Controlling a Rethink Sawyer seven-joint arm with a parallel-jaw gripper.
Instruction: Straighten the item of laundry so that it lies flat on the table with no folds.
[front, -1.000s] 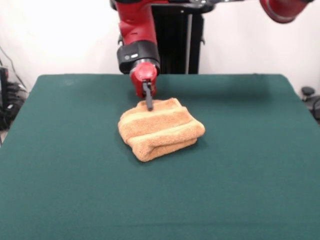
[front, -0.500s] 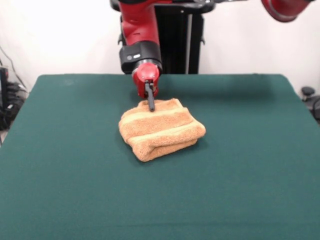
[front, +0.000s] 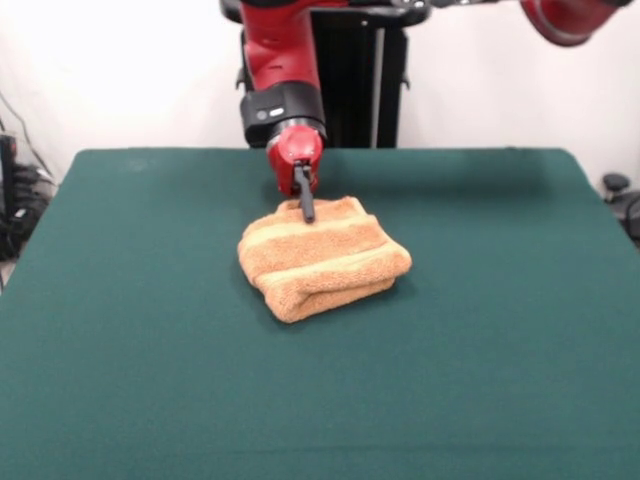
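Note:
The orange-tan towel (front: 325, 258) lies folded in a thick bundle on the dark green table (front: 150, 350), a little beyond its middle. A lighter woven band runs across its top layer, and a rolled fold faces the front. The red arm comes down from the top of the picture. Its gripper (front: 308, 212) points down at the towel's far left edge, with its dark tip touching or just above the cloth. It shows only as one thin dark bar, so I cannot tell whether it holds the cloth.
The robot's black pedestal (front: 355, 90) stands behind the table's far edge. Dark gear sits off the table at the left edge (front: 15, 200) and right edge (front: 618, 190). Green cloth surrounds the towel on all sides.
The gripper has shifted slightly to the right along the towel's far edge. The towel has kept nearly the same shape and place.

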